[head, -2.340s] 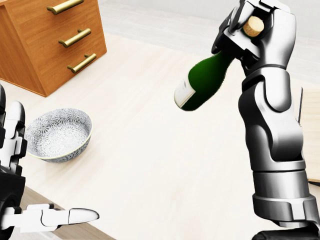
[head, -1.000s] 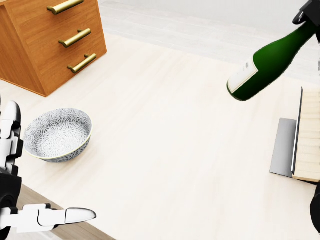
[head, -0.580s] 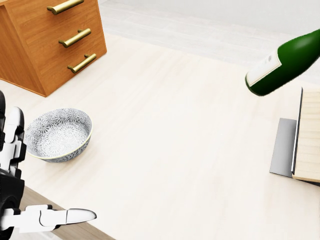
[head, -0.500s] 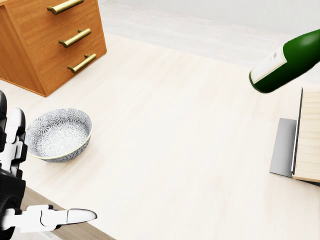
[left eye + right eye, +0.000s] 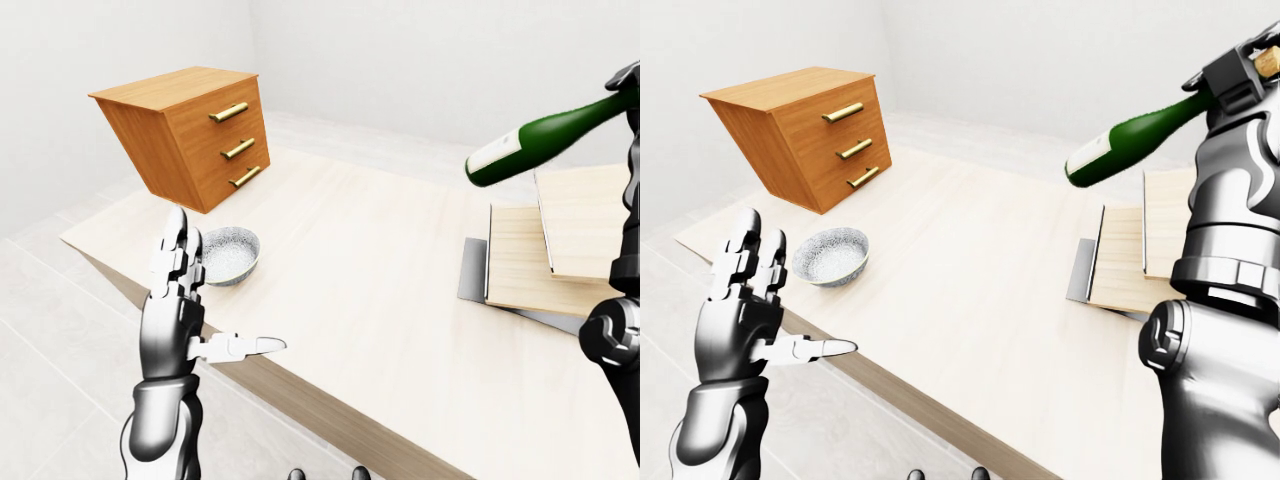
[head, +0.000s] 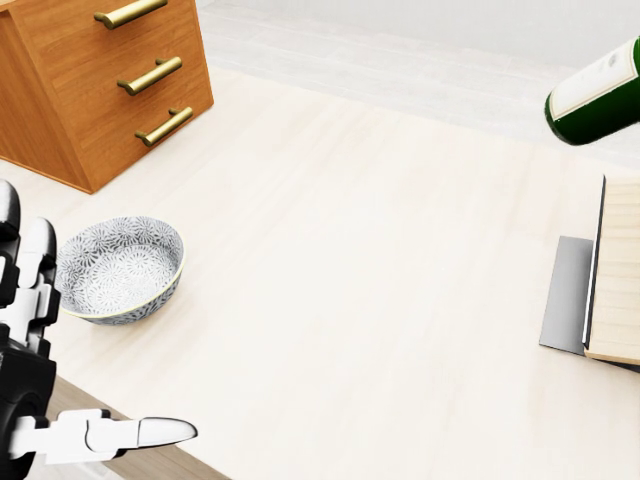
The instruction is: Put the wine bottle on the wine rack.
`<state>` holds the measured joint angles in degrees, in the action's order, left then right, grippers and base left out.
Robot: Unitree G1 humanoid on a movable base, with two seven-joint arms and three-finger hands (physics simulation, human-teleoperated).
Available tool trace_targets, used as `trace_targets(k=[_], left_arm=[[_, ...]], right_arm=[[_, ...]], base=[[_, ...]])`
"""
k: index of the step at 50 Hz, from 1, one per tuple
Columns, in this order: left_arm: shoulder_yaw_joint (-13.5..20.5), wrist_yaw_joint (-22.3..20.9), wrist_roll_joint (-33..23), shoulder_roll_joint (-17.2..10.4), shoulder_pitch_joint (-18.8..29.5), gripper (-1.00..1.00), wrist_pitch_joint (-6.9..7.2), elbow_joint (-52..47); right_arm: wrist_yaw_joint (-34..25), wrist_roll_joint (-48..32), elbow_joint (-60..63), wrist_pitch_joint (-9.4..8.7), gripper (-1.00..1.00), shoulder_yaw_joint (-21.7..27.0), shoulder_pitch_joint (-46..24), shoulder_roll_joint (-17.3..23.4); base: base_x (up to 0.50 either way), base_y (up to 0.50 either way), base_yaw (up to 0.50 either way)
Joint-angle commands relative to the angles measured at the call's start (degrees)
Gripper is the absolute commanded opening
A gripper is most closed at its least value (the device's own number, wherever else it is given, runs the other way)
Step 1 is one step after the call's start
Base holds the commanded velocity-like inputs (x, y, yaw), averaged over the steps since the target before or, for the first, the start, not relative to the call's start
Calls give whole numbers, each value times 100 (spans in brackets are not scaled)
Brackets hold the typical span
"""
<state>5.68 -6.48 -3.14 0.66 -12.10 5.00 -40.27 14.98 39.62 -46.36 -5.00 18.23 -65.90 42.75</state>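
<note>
Right hand (image 5: 1240,75) clenched round the neck of the wine bottle (image 5: 1130,140), held tilted in the air above the stepped wooden rack (image 5: 545,250) at the table's right side; carried over but not yet laid down, by the look of it. Left hand (image 5: 185,300) spread open and empty near the patterned bowl (image 5: 230,255). Pale wooden table (image 5: 350,270) with a tilted chest of drawers (image 5: 190,130), in a bare white room.
</note>
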Motion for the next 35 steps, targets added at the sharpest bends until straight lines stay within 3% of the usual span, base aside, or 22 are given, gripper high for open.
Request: trace_targets(k=[1, 14, 23, 35], left_arm=[[-33, 20, -6, 0, 5, 100, 0, 17], [-36, 26, -2, -6, 4, 100, 0, 18], [85, 18, 65, -13, -10, 100, 0, 39], [-10, 43, 0, 12, -69, 100, 0, -17]], right_arm=[[415, 361, 1044, 0, -100, 182, 216, 55], [477, 435, 1139, 0, -100, 181, 269, 58], [-131, -270, -313, 0, -100, -120, -475, 591], [-276, -347, -368, 0, -100, 75, -667, 929]], base=[[0, 0, 0], [0, 0, 0], [0, 0, 0], [0, 0, 0]])
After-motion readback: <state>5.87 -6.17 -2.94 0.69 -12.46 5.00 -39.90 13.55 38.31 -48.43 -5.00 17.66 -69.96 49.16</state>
